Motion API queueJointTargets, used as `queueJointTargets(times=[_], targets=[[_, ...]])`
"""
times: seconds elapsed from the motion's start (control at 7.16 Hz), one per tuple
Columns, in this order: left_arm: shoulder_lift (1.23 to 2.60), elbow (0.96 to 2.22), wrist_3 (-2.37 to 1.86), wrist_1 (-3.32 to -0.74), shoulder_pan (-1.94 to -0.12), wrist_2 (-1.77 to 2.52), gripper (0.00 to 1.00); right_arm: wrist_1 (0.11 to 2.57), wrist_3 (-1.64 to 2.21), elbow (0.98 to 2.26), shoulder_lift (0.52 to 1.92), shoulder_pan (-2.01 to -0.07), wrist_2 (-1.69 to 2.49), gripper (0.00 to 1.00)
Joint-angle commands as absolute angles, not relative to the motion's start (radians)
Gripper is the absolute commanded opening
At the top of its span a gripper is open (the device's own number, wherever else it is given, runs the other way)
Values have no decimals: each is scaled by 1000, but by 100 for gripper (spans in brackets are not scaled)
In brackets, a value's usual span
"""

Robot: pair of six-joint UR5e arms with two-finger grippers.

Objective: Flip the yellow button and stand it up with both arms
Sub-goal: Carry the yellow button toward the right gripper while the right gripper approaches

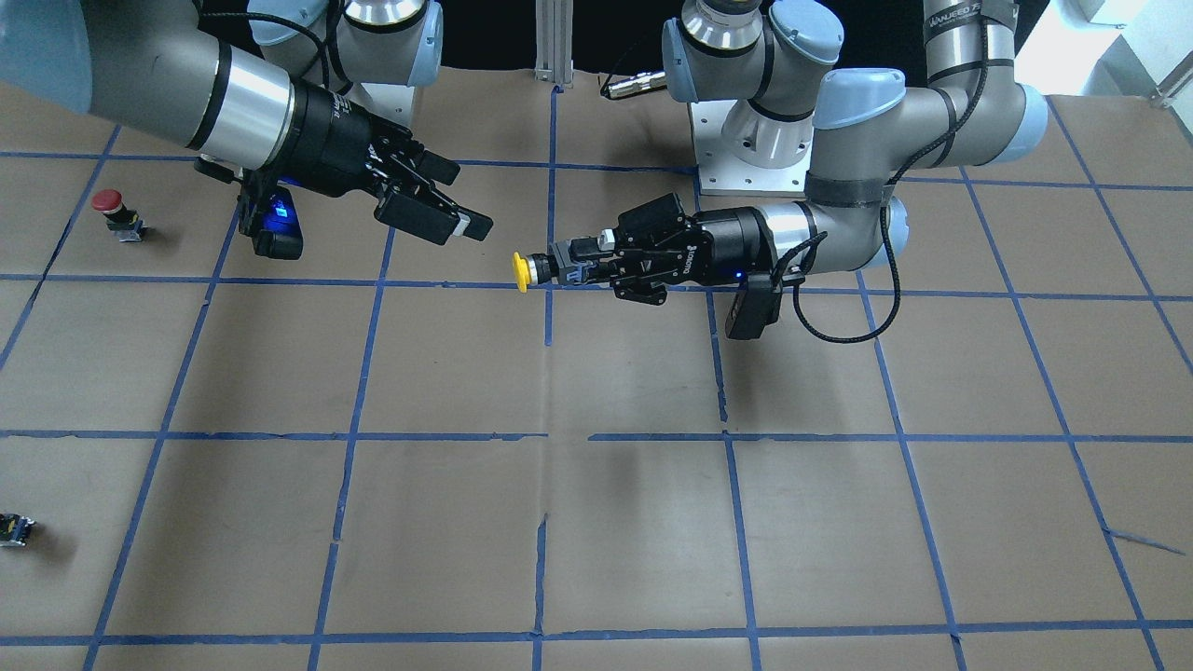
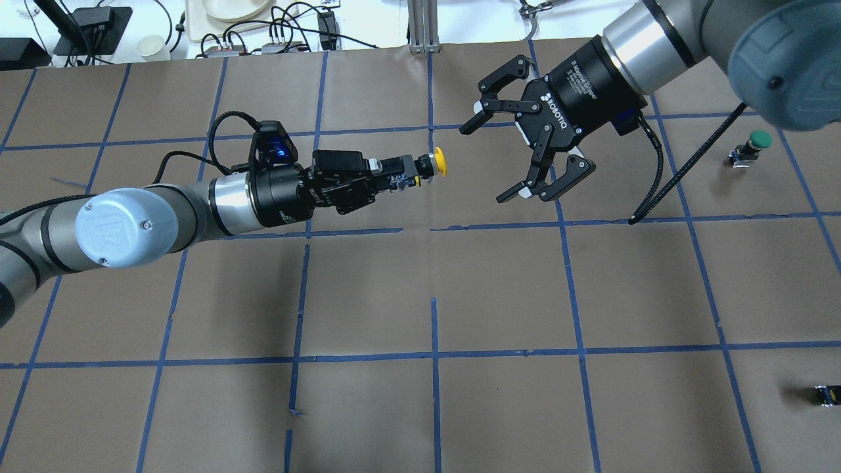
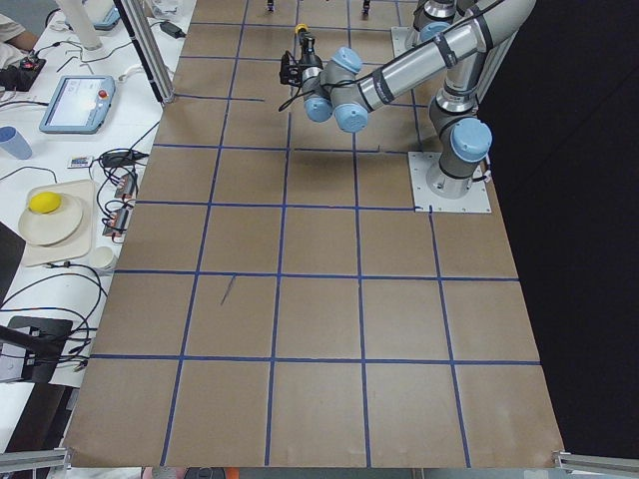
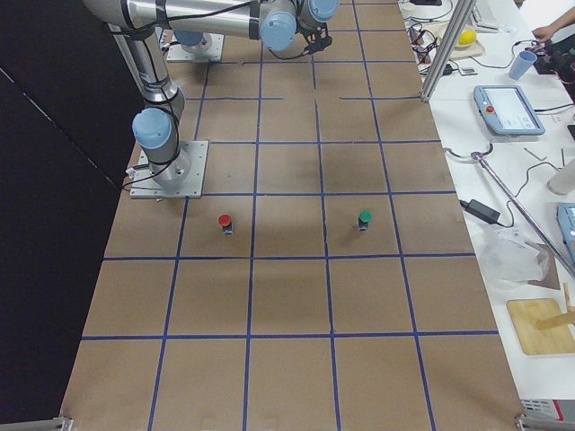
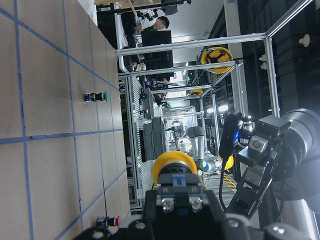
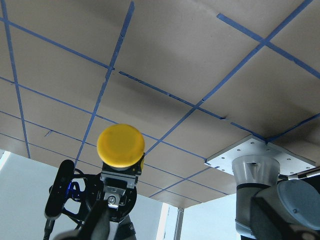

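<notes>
My left gripper is shut on the black-grey base of the yellow button and holds it level above the table, cap pointing at my right gripper. The right gripper is open, its jaws spread wide, a short gap from the cap and not touching it. In the front-facing view the yellow button sticks out of the left gripper, and the right gripper hangs up and to its left. The right wrist view looks straight at the yellow cap. The left wrist view shows the cap from behind.
A red-capped button stands on the brown papered table on the robot's right side. A green-capped button stands there too. Cables and a plate sit beyond the far edge.
</notes>
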State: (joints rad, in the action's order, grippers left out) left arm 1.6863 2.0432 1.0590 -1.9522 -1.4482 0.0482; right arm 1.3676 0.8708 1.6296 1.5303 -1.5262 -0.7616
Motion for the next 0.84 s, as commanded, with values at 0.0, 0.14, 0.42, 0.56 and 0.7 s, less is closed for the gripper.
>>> queueJointTargets(times=[0.0,0.14,0.42,0.56,0.7], targets=[[1646,2042,1060,-1947,-1486,112,5,1376,886,1628,1520,-1523,-706,99],[1631,2046,1049,-1947,-1500,142,5,1417,912,1621,1503,-1523,-697,99],[1623,2040,1058,-1941,-1540,143,5,1451,972,1618,1474,-1523,-692,99],[1620,2040,1055,-1940,-1552,179,5,1450,983,1617,1476,-1523,-669,99],[1621,2043,1055,-1940,-1555,186,6,1448,1009,1617,1482,-1520,-669,99]])
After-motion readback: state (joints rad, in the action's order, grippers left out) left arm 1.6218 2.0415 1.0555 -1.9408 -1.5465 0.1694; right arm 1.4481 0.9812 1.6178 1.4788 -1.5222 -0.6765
